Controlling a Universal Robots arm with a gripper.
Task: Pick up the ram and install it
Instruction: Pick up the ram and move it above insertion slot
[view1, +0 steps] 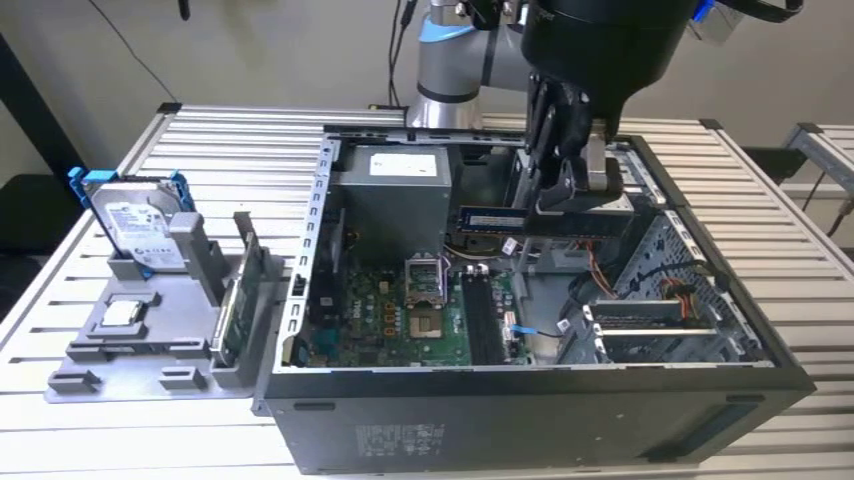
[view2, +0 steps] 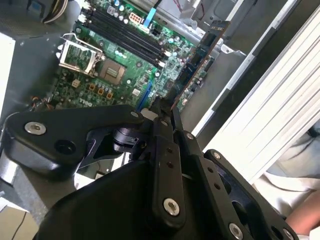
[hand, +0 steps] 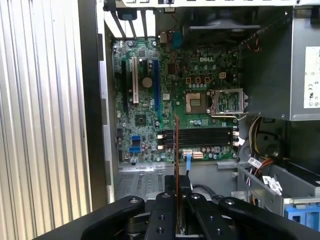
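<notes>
My gripper (view1: 571, 203) hangs over the open computer case (view1: 534, 385) and is shut on the ram (view1: 505, 217), a long dark blue stick held level above the motherboard (view1: 387, 320). In both wrist views the ram (view2: 200, 57) (hand: 176, 150) shows edge-on, sticking out from between the black fingers (view2: 161, 131) (hand: 165, 210). The empty black memory slots (hand: 200, 139) (view1: 481, 312) (view2: 122, 34) lie below it on the board, beside the CPU socket (hand: 196, 102). The stick hangs apart from the slots.
The grey power supply (view1: 398, 195) stands at the back of the case and a drive cage with cables (view1: 654, 310) is on the exterior view's right. Outside the case, a grey fixture (view1: 134, 345) holds a hard drive in a blue frame (view1: 134, 225) and an upright green card (view1: 230, 315).
</notes>
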